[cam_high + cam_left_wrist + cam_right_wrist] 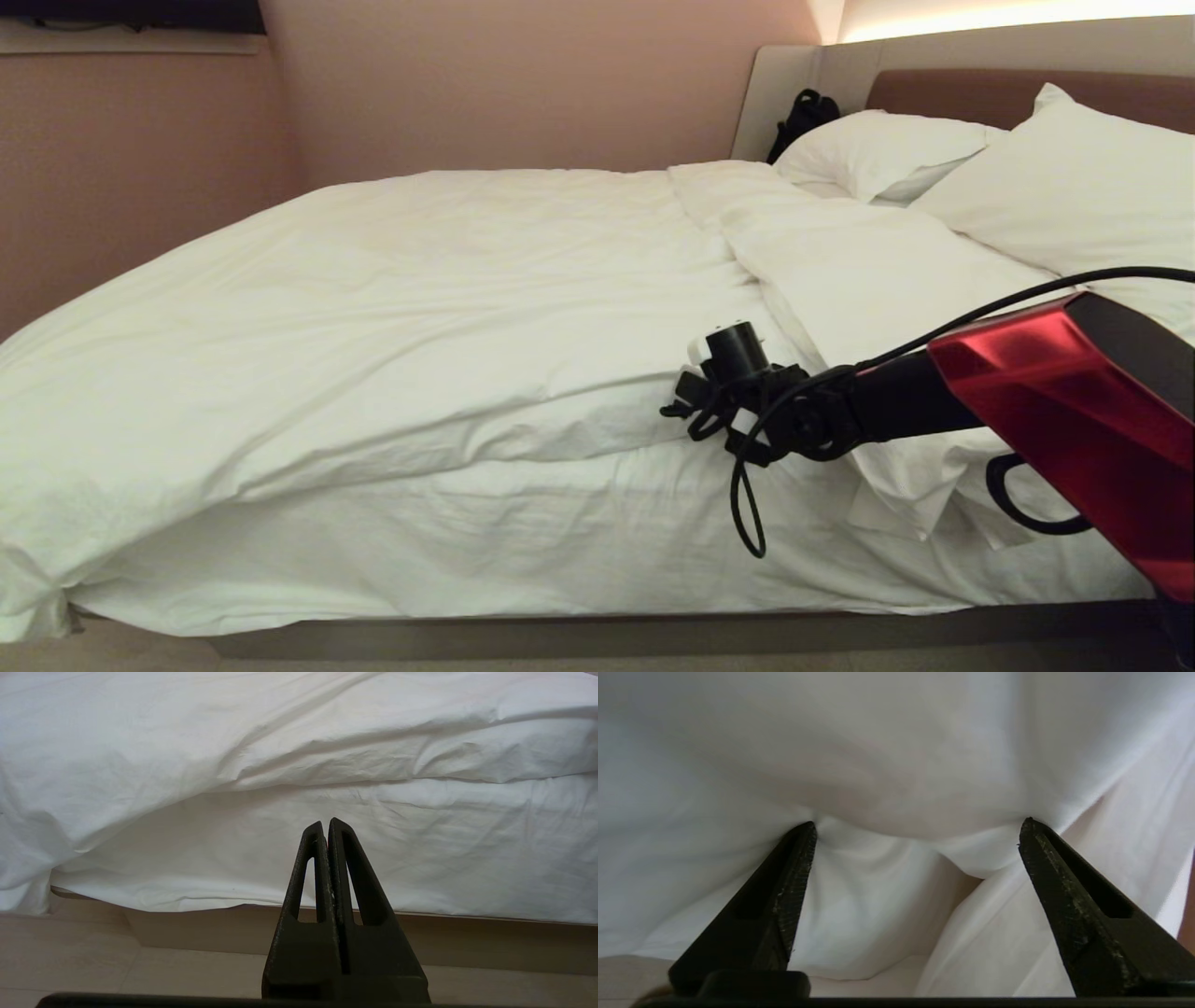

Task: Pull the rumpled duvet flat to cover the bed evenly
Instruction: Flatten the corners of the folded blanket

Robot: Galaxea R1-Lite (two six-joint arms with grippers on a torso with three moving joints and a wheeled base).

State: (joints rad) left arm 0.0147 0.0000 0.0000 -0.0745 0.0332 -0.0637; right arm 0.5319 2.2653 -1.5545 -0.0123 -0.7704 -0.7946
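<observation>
Right gripper [917, 828] stands with its jaws spread wide, both fingertips [803, 833] pressing into white fabric of the duvet [392, 308] without pinching it. In the head view its arm reaches in level from three o'clock, red forearm leading to the black wrist at the duvet's near edge, right of centre. Left gripper [326, 826] is clenched on nothing, pointing level at the side of the bed [597, 551], well above the floor. Over the mattress the duvet lies creased, its near edge bunched, pillows [887, 149] at two o'clock.
</observation>
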